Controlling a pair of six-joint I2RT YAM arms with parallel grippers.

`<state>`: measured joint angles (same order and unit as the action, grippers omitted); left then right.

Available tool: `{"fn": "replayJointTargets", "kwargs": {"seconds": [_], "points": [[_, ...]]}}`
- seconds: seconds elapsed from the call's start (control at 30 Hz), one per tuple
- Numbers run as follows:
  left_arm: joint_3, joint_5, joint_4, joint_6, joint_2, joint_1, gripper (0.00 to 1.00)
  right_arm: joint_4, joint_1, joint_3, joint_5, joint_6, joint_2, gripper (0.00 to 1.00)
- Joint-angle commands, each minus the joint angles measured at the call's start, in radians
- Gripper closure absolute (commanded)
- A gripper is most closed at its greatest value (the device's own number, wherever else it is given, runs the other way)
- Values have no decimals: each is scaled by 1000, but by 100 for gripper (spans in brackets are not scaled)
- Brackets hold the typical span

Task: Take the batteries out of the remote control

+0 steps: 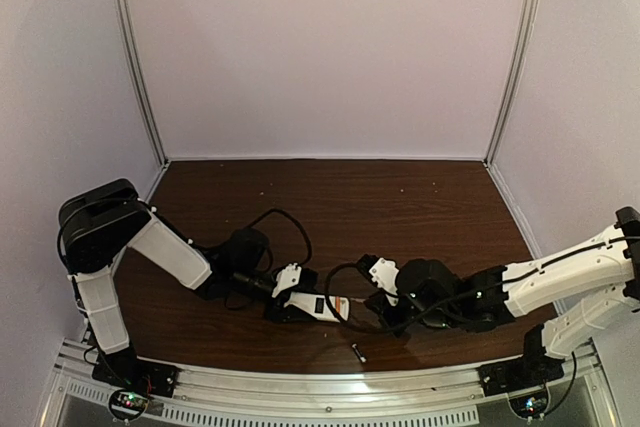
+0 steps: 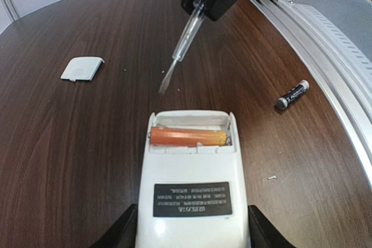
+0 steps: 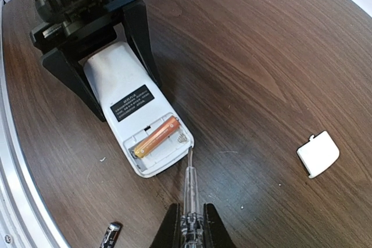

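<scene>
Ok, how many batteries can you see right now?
2. An orange battery sits in the open remote control, its other slot empty; a dark battery lies loose on the table near the metal rail.

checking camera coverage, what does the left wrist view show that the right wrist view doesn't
Left wrist only: the whole dark, silver-ended cylindrical battery, and the right gripper from outside. Right wrist only: the left gripper whole, clamping the flat white remote control. Both: orange cylindrical battery seated in the remote, clear-handled screwdriver, small white square cover.
</scene>
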<state>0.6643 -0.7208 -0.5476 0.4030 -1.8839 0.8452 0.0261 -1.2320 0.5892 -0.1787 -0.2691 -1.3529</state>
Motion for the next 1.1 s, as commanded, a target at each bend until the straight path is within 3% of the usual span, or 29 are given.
{"fn": "replayJointTargets", "kwargs": {"seconds": [0.0,1.07], "points": [[17,-19,-40,14,-11,2,100,-20,3,15,-42,-14,44,100],[21,-32,-28,17,-4,2,100,164,2,34,103,0,-130,100]]}}
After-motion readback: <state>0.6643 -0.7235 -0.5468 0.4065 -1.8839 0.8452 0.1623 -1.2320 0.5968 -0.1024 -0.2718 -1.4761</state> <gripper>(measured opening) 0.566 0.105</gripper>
